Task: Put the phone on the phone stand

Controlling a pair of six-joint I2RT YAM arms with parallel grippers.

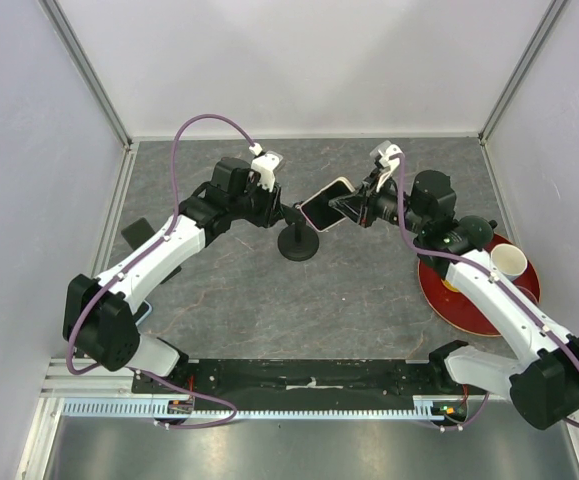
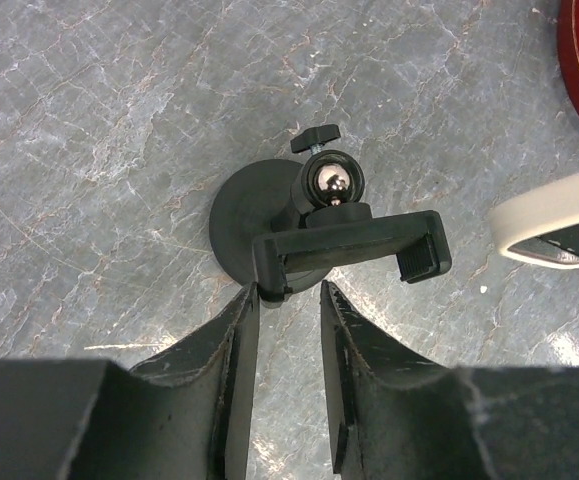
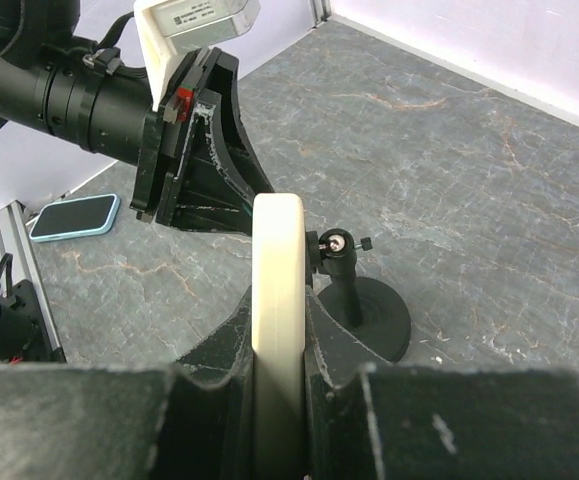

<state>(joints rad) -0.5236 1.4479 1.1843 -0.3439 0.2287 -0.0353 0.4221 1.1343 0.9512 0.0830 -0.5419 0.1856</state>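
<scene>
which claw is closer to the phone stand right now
Left. The left claw is right at the clamp of the phone stand; the right claw grips the phone farther off, to the stand's side.

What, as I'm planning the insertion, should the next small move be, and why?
Probably close the left gripper on the end of the clamp of the phone stand to steady it. Its fingers stand apart right at that end, while the right gripper holds the phone apart from the clamp.
</scene>
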